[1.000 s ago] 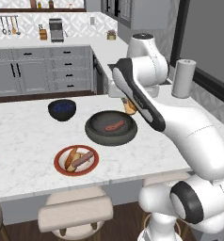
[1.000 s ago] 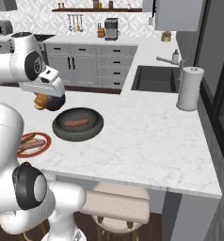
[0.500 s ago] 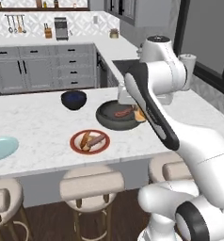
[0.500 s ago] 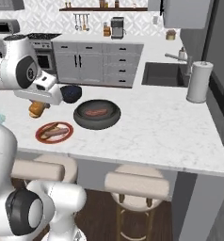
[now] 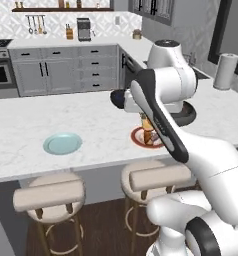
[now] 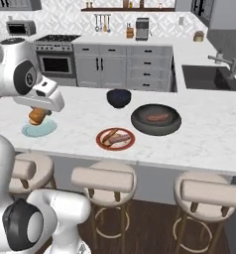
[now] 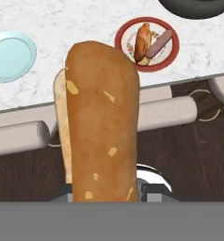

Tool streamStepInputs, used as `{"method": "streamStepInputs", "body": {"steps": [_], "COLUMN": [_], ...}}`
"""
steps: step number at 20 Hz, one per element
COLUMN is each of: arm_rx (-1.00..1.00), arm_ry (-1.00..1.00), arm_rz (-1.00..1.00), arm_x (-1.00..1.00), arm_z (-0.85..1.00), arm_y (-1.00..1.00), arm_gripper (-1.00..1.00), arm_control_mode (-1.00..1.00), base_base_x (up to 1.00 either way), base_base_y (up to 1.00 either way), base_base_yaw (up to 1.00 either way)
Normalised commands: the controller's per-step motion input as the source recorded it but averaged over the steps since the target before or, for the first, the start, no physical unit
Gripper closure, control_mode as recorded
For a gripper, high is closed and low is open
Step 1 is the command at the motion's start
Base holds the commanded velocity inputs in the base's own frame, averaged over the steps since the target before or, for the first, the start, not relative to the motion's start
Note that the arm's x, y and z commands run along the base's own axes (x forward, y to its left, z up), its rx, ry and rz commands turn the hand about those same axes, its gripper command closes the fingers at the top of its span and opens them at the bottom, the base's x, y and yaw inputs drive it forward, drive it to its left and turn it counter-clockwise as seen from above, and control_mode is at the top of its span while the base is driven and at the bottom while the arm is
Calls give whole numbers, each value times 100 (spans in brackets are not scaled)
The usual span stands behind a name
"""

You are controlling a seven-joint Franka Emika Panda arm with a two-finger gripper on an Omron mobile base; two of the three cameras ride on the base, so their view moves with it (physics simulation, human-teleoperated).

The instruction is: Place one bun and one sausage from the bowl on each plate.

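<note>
Over the marble island counter (image 6: 209, 144) the white arm is bent sharply at the elbow, forearm reaching out from the stool side, and the gripper (image 6: 37, 116) points down with its jaws clamped on a bun (image 7: 102, 122). From the hand camera the bun is huge and upright, brown crust with pale flecks, the split side showing lighter along its left edge. In the right base view the bun hangs just above the light blue plate (image 6: 39, 129), which sits bare near the counter's front edge. Red-rimmed plate (image 6: 115, 139) is further along, already carrying a bun and a sausage side by side. Behind it the wide dark grey bowl (image 6: 156, 119) holds one sausage (image 6: 157, 117), and the smaller dark blue bowl (image 6: 119, 97) stands just beyond, apart from both. Padded stools (image 6: 103, 178) line the front below.
</note>
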Motion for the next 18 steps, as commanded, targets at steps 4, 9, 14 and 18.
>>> {"method": "streamStepInputs", "body": {"steps": [4, 9, 14, 18], "arm_rx": [0, 0, -1, 0], "arm_ry": [0, 0, 4, 28], "arm_rz": [0, 0, -3, -13], "arm_x": [0, 0, 16, 92], "arm_z": [0, 0, -1, -73], "arm_y": [0, 0, 8, 5], "arm_gripper": [100, 100, 100, 100], "arm_control_mode": [100, 100, -100, -100], "base_base_x": [21, 79, 80, 0], "base_base_y": [100, 100, 60, 0], "base_base_yaw": [-7, -17, -17, 0]}}
